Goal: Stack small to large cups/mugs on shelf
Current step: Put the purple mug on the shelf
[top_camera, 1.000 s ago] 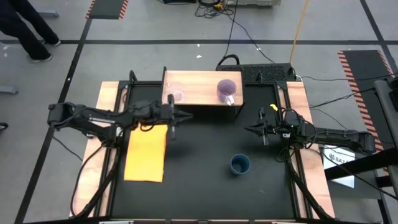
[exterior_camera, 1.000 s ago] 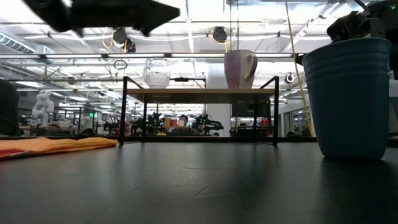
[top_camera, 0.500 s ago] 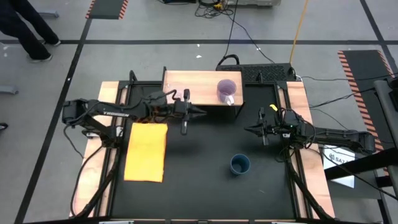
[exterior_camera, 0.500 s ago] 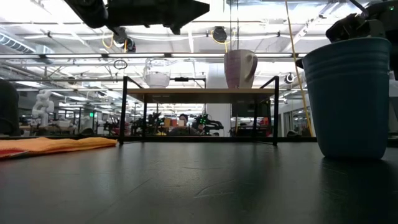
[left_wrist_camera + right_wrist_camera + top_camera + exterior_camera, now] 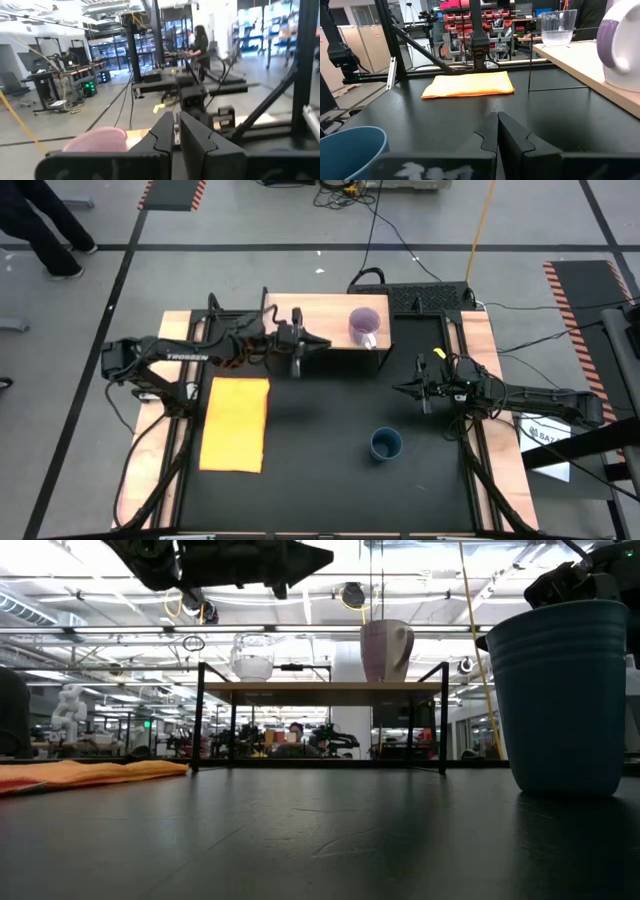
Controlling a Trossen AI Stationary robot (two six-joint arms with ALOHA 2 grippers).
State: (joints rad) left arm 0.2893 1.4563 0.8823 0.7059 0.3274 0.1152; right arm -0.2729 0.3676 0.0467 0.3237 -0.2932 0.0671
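The shelf (image 5: 325, 308), a light-wood board on black legs, stands at the table's far side. On it sit a purple mug (image 5: 363, 327) and a small clear glass cup (image 5: 252, 657); in the high view my left arm covers the glass cup. My left gripper (image 5: 322, 345) is shut and empty. It hovers above the shelf's near edge, between the glass cup and the mug (image 5: 95, 141), pointing toward the mug. A dark teal cup (image 5: 385, 444) stands on the black table at the near right. My right gripper (image 5: 398, 388) waits shut at the right, above the table.
A yellow-orange mat (image 5: 235, 423) lies flat on the table's left half. Bare black table stretches between mat, shelf and teal cup (image 5: 350, 145). Cables run over the floor behind the shelf. A person's legs show at the far left of the floor.
My left gripper has travelled from over the table just right of the mat's far end toward the table's far and right side and risen a little. It now hangs over the shelf's near edge, and the arm covers the glass cup in the high view. It stays shut. The cups have not moved.
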